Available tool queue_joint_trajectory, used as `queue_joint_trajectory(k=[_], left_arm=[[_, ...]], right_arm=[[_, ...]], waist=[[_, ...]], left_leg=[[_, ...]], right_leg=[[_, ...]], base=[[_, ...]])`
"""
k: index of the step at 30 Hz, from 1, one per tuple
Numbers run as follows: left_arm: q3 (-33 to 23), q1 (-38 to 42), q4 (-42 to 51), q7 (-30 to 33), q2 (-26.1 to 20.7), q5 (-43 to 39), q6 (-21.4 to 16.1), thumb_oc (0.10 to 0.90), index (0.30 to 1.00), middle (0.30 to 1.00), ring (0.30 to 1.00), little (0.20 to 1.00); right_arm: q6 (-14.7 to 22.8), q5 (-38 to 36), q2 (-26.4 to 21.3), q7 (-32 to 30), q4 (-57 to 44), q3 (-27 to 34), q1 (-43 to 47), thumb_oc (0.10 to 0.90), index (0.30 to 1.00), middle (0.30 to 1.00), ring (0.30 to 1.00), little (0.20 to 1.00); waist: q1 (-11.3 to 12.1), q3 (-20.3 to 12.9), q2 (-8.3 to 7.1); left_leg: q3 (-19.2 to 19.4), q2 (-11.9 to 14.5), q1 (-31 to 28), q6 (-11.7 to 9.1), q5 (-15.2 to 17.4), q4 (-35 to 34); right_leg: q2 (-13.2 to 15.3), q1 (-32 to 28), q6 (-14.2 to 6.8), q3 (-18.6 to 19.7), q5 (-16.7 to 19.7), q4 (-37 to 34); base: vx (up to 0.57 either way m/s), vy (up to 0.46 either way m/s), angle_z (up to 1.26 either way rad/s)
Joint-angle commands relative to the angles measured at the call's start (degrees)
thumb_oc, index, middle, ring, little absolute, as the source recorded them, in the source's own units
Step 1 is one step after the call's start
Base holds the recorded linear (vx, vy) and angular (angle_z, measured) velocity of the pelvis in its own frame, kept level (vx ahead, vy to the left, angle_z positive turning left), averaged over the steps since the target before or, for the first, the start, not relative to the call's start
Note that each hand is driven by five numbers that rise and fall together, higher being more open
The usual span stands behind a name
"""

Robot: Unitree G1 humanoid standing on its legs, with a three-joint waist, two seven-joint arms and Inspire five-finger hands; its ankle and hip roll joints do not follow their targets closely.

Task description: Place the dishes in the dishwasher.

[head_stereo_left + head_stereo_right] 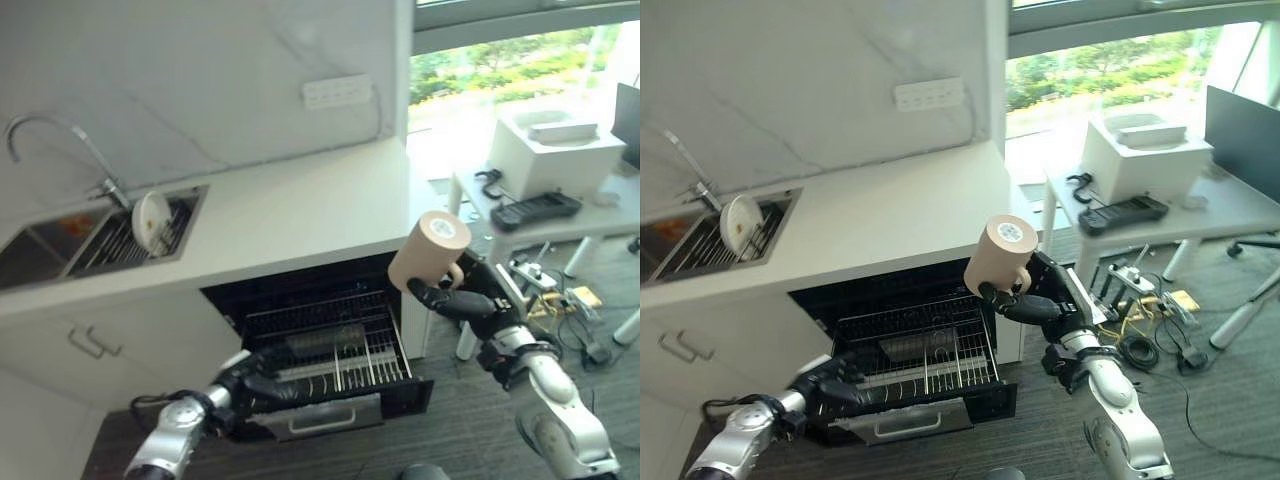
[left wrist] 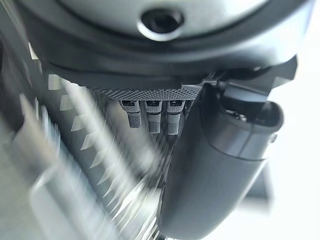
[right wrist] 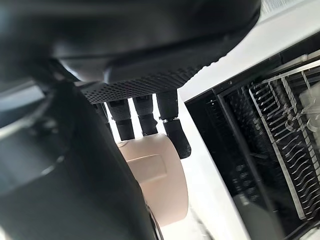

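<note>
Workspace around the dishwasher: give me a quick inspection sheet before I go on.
Surface: white countertop, bare where it shows.
Job's things: beige mug held above the right front corner of the pulled-out dishwasher rack; white plate standing on edge in the sink rack.
Clutter: dark controller and white box on the side table.
Hands: right robot hand curled round the mug; left robot hand at the rack's front left, fingers hard to read.
Cables: tangle on the floor under the side table.
Surroundings: faucet, wall socket, window.
</note>
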State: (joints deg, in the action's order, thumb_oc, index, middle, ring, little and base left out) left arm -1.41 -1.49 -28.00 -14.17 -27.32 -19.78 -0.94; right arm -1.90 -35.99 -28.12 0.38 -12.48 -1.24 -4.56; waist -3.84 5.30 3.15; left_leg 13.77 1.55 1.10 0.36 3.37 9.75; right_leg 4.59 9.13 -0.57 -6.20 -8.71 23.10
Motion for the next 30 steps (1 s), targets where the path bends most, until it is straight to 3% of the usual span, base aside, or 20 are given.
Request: queue_joint_trajectory(k=[1, 8, 11, 13, 16, 26, 30], left_arm=[[-0.3, 4.9, 5.8, 8.5, -2.1, -6.6, -9.0, 0.8, 0.9, 0.9, 0.9, 0.9], [-1.3, 2.8, 15.5, 10.9, 3.6, -10.6, -4.7, 0.8, 0.9, 0.9, 0.9, 0.9], [2.0, 7.2, 19.9, 13.2, 1.4, -12.3, -2.0, 0.8, 0.9, 0.9, 0.9, 0.9], [4.1, 12.9, 19.6, 15.8, 0.0, -19.6, 0.3, 0.8, 0.9, 0.9, 0.9, 0.9], [6.3, 15.1, 21.5, 17.0, 0.5, -19.5, 0.6, 0.8, 0.9, 0.9, 0.9, 0.9], [7.6, 15.1, 28.7, 15.4, -1.1, -16.3, 2.3, 0.8, 0.9, 0.9, 0.9, 0.9], [7.7, 16.1, 29.3, 15.8, -2.6, -16.7, 4.6, 0.8, 0.9, 0.9, 0.9, 0.9]], right_arm=[[5.9, 1.8, 2.5, -0.2, -3.2, 2.3, 8.0, 0.4, 0.3, 0.3, 0.3, 0.3], [-0.2, 3.9, 1.6, -1.5, -1.9, 3.4, 9.3, 0.4, 0.3, 0.3, 0.3, 0.3], [1.3, 4.6, 0.1, -4.5, 1.0, 1.6, 14.3, 0.4, 0.3, 0.3, 0.3, 0.3], [1.5, 5.4, -0.3, -8.0, 3.7, -1.0, 20.8, 0.4, 0.3, 0.3, 0.3, 0.3], [1.5, 6.3, 0.0, -10.4, 5.3, -2.8, 24.2, 0.4, 0.3, 0.3, 0.3, 0.3], [2.1, 8.5, -2.1, -11.4, 7.1, -2.6, 26.3, 0.4, 0.3, 0.3, 0.3, 0.3], [-1.2, 8.6, -3.7, -12.1, 9.1, -3.5, 29.1, 0.4, 0.3, 0.3, 0.3, 0.3]], waist=[[-0.1, 0.1, -2.27], [1.7, 3.0, -3.96], [2.8, 8.4, -4.73], [2.9, 13.1, -4.8], [3.1, 16.0, -4.74], [3.8, 18.7, -4.27], [4.2, 19.0, -4.23]], left_leg=[[-3.2, 0.0, 1.3, 0.6, 11.4, 7.4], [-4.2, 0.5, 3.0, 0.3, 10.4, 7.4], [-4.7, 1.0, 9.7, 0.4, 8.1, 7.4], [-5.4, 1.3, 14.1, 0.2, 6.3, 7.4], [-5.8, 1.2, 16.2, 0.3, 5.8, 7.4], [-5.5, 1.1, 17.4, -0.3, 5.6, 7.4], [-5.4, 1.2, 16.9, -0.5, 5.6, 7.4]], right_leg=[[2.3, -5.1, -5.9, -2.4, -1.4, -5.9], [2.6, -4.1, -5.8, -3.4, -0.6, -5.9], [2.1, 1.8, -6.0, -2.3, 1.2, -5.9], [1.8, 5.8, -6.1, -2.1, 2.6, -5.9], [2.0, 7.6, -6.0, -2.1, 3.1, -5.9], [3.2, 8.7, -6.4, -3.3, 3.1, -5.9], [3.2, 8.2, -6.3, -3.7, 2.9, -5.9]], base=[[0.07, -0.059, 0.38], [0.06, -0.05, 0.18], [-0.42, -0.119, 0.05], [-0.44, -0.108, 0.07], [-0.17, -0.052, 0.08], [-0.04, -0.004, 0.02], [0.0, 0.0, 0.0]])
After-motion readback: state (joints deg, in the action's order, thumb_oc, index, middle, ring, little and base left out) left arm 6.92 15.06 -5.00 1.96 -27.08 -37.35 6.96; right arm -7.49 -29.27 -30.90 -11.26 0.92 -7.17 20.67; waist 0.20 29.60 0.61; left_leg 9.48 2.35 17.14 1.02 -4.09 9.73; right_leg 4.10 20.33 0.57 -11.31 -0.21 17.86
